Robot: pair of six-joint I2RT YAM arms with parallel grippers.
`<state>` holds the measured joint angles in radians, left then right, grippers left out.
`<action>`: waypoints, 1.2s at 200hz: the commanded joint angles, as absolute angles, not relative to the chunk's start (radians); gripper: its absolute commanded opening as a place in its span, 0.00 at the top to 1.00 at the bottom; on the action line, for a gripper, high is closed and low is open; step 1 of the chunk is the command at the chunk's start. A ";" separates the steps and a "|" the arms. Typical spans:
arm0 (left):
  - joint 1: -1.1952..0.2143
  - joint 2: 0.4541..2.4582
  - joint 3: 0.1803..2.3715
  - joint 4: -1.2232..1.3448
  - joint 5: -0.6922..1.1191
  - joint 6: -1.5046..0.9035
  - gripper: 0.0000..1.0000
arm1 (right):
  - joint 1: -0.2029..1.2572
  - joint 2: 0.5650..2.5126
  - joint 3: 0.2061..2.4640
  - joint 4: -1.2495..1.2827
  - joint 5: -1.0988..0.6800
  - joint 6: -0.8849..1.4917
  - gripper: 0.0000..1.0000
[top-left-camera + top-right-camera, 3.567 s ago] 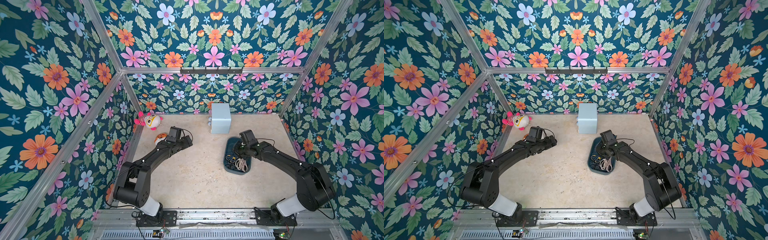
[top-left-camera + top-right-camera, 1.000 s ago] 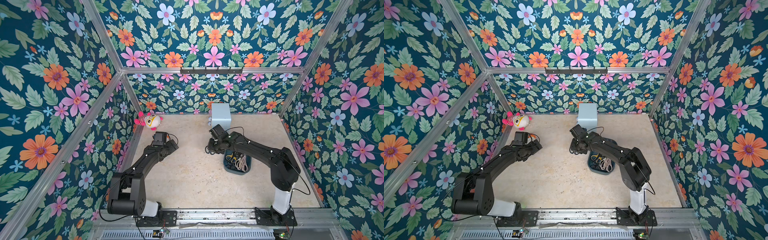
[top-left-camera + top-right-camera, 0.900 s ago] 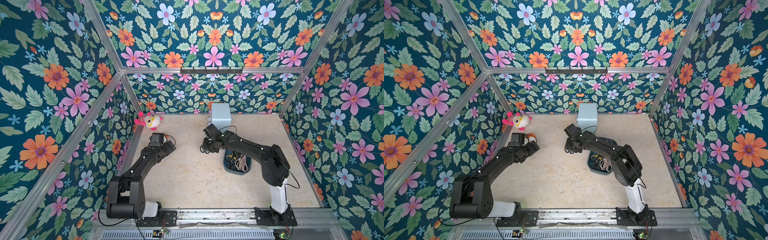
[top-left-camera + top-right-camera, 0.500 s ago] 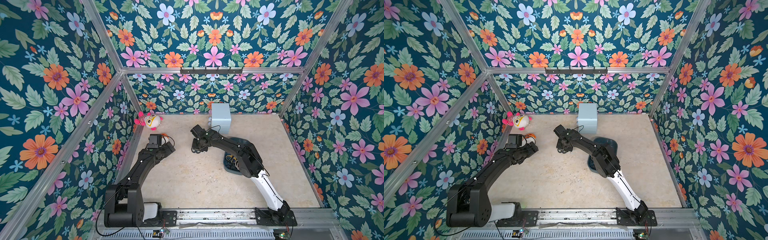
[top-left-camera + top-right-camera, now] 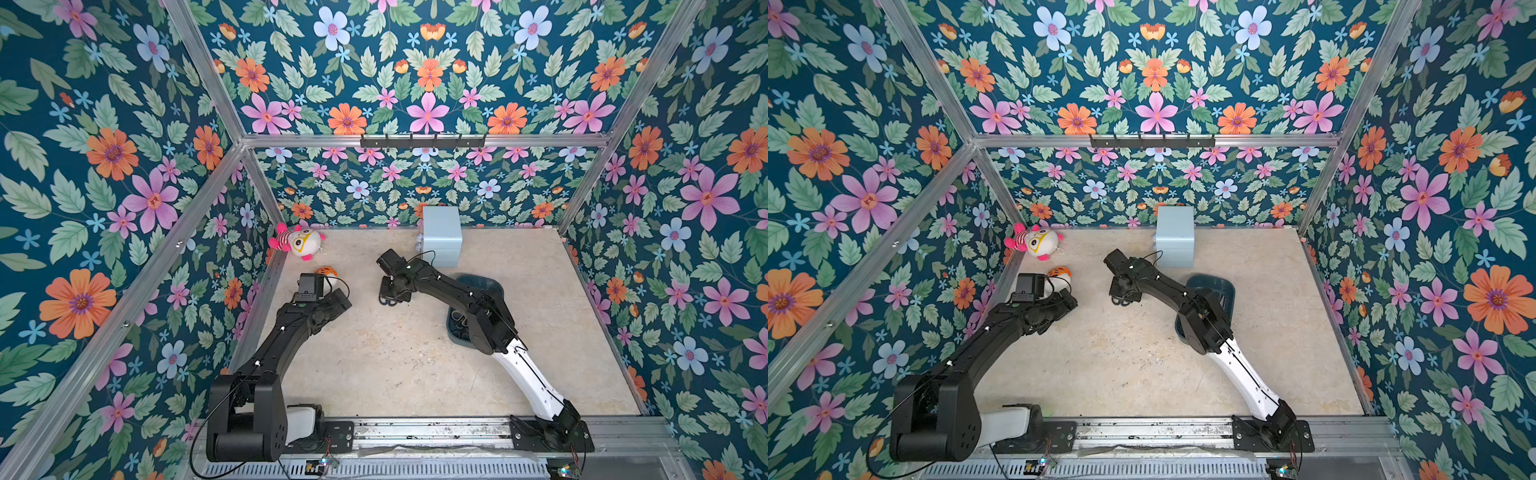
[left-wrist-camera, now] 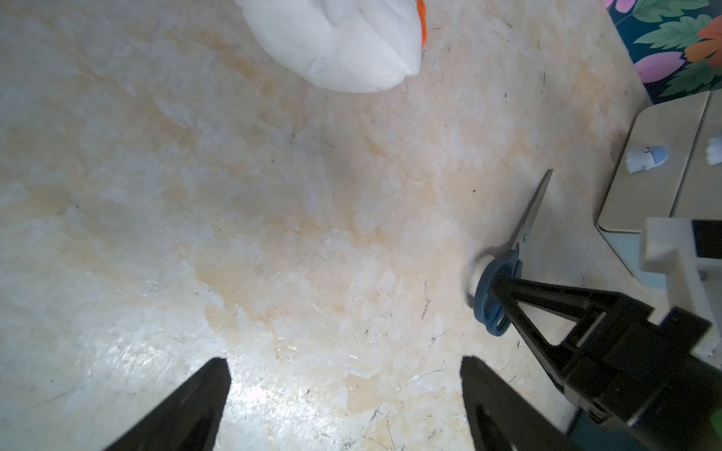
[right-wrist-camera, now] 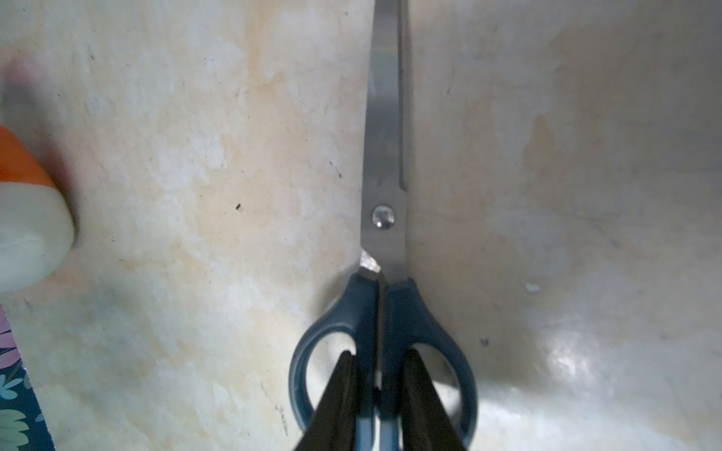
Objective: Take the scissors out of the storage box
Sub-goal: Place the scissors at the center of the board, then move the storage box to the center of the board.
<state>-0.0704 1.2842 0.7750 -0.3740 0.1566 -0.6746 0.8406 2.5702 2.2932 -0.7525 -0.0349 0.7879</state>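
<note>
My right gripper is shut on the dark blue handles of a pair of scissors, one finger in each loop. The closed blades point away over bare tabletop. In both top views this gripper is well left of the dark teal storage box. My right arm covers most of the box, and more scissors show inside it. The held scissors hang low over the table. My left gripper is open and empty, left of them.
A pale blue cube box with knobs stands at the back wall, just behind my right wrist. A pink and white plush toy lies in the back left corner. An orange and white plush lies beside my left wrist.
My right arm has swung left from the storage box to the table's middle, carrying the dark blue scissors. My left gripper has drawn back a little toward the left wall.
</note>
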 commanded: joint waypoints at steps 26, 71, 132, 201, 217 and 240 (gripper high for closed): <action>-0.069 1.266 0.780 -0.387 0.167 -0.688 0.04 | 0.840 2.540 2.297 -0.794 -0.030 0.766 0.66; -0.069 1.244 0.789 -0.397 0.167 -0.686 0.04 | 0.811 2.467 2.380 -0.857 -0.012 0.731 0.63; -0.076 1.292 0.806 -0.342 0.283 -0.657 0.05 | 0.745 2.201 2.123 -0.945 0.115 0.653 0.63; -0.173 1.403 0.868 -0.279 0.318 -0.653 0.05 | 0.698 1.983 1.790 -0.966 0.243 0.679 0.64; -0.190 1.423 0.878 -0.279 0.314 -0.655 0.05 | 0.682 1.948 1.688 -0.918 0.230 0.707 0.64; -0.200 1.430 0.884 -0.279 0.304 -0.665 0.05 | 0.668 1.914 1.567 -0.826 0.201 0.736 0.65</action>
